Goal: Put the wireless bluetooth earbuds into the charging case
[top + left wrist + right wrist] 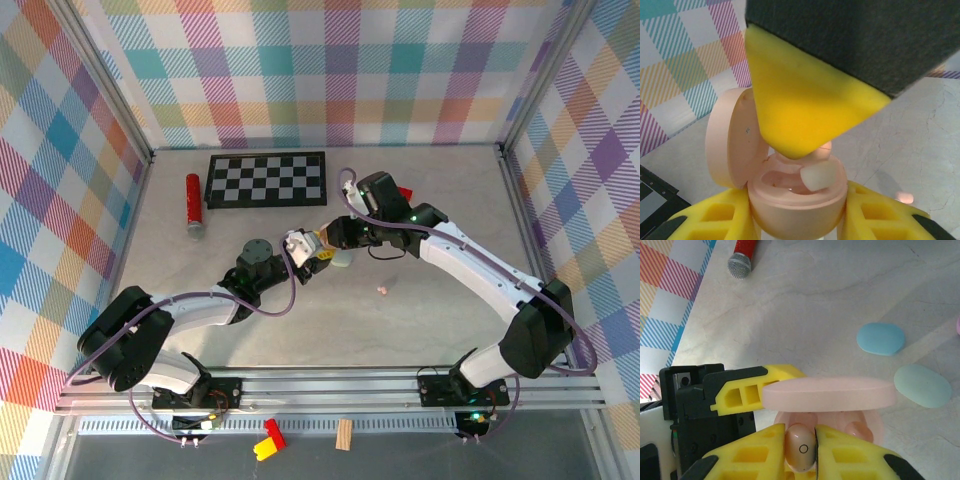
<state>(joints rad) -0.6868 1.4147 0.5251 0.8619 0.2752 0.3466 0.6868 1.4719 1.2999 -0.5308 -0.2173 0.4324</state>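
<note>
- Two arms meet over the middle of the table point(440, 200), well apart from the checkerboard point(266, 180) and red microphone point(193, 203) at the back.
- Your left gripper point(797, 222) is clamped narrow around the pink case point(795, 202), with the lid point(730, 142) swung open to the side.
- Your right gripper point(801, 432) is pinched almost shut on a pink earbud point(801, 454), right at the open mouth of that case. The left wrist view shows its yellow fingertip point(795, 100) dipping down over the wells.
- Blue case point(880, 338) and green case point(922, 385) lie closed on the table, just beside each other and not in play.
- No earbud is seated in the neighbouring well.
- One loose earbud point(381, 290) lies on the table, apart from both grippers.
- Step, as I judge it: you are inserting the first bud of the pink pair, and it is gripped, not yet released.
- Next move calls for lining the bud up with its well, pressing straight down, holding the left grip firm, then opening the right fingers only a little so they clear the lid.
</note>
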